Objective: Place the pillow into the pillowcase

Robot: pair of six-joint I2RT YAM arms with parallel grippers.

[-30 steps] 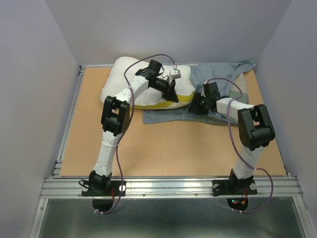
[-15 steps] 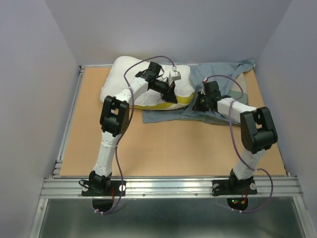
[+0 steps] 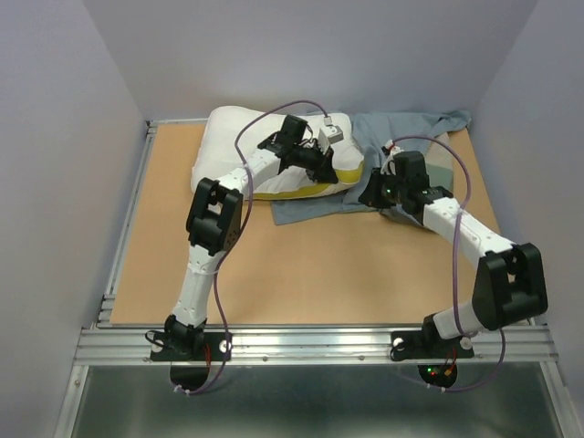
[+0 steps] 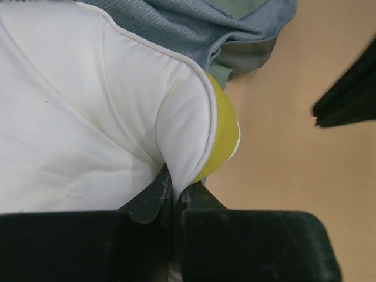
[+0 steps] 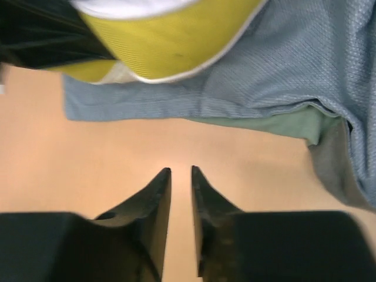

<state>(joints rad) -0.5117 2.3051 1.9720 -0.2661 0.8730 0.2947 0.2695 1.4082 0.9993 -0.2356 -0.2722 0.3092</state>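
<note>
1. Your left end effector is clamped on a fold of the pillow, right beside the yellow band. Hold that pinch firm.
2. The pillow lies at the far side of the table, not yet inside. Its banded corner overlaps the pillowcase, which sits crumpled to the right.
3. Your right end effector is almost closed, with a thin slit between the fingers. It holds nothing and hangs over bare table just near the case's edge.
4. Spread those fingers wider, then take only the grey-blue top layer where the green layer peeks out. That is probably the mouth.
5. Lift that layer so the opening gapes, then feed the banded corner in low. Dragging would likely bunch the cloth.
</note>
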